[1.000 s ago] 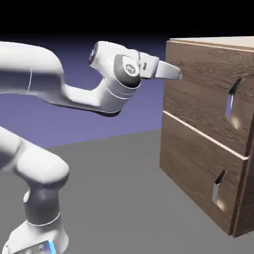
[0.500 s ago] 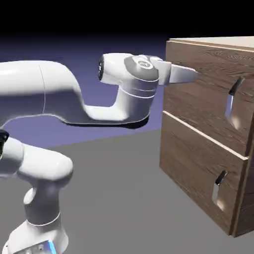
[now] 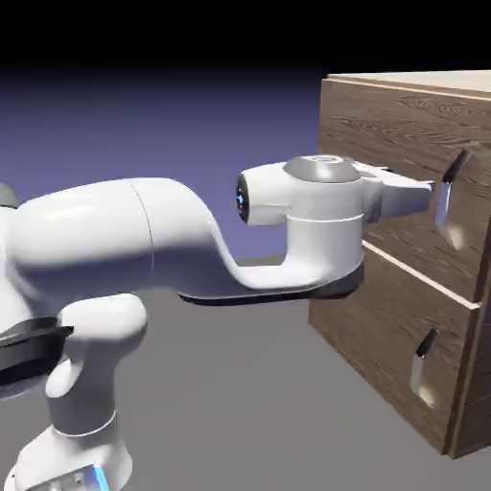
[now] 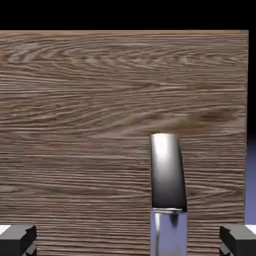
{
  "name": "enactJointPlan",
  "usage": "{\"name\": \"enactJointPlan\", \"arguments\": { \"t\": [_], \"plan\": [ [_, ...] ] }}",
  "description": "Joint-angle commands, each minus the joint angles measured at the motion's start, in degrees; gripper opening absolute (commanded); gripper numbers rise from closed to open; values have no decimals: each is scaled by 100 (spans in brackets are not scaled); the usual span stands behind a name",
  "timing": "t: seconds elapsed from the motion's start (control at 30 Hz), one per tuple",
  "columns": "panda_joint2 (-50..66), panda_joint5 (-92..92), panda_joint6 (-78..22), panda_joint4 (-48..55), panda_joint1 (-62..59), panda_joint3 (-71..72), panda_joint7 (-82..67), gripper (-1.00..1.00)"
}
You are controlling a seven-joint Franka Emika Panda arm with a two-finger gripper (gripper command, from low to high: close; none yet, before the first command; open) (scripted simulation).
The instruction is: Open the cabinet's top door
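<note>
Since a second ago the arm came down and reached right to the top door (image 3: 403, 144) handle (image 4: 167, 172). Spread fingers (image 4: 19, 239) held nothing; door was closed, grasp and pull remained.

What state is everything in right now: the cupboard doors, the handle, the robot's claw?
top door: shut, flush with the cabinet.
lower panel: shut.
silver handle: not gripped, between the open fingertips.
gripper: open, close to the handle.
</note>
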Motion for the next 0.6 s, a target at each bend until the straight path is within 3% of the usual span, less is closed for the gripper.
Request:
{"name": "enactJointPlan", "arguments": {
  "t": [0.0, 0.27, 0.3, 0.57],
  "plan": [
    [-43, -250, -6, 56, 96, -110, 168, 0],
    [36, -770, -99, 967, 1280, -829, 461, 0],
    [36, -770, -99, 967, 1281, -829, 461, -100],
    [148, -336, -1009, -470, -154, 55, 556, -100]
  ]
}}
